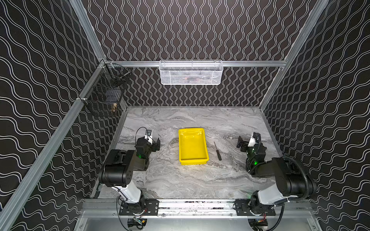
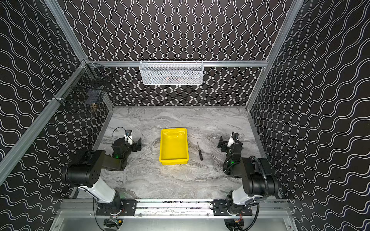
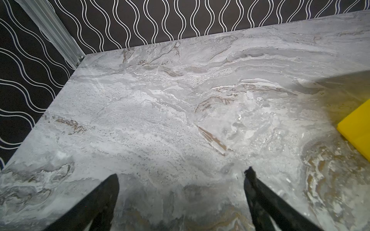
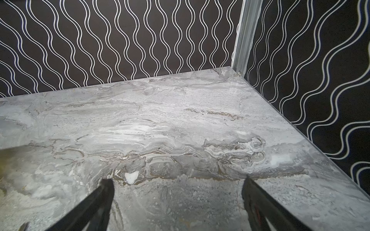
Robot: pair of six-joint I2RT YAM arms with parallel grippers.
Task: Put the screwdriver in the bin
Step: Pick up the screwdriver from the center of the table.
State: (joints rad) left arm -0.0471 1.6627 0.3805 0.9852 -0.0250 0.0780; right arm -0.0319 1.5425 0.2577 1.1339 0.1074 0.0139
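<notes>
In both top views the screwdriver lies on the tabletop, just beside the bin on the right arm's side. In the left wrist view, the left claw gapes wide and holds nothing. In the right wrist view, the right claw is likewise spread and empty.

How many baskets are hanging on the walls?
2. A white mesh basket hangs at the back; a black wire basket hangs at the left, near the back corner. None seems hidden.
</notes>
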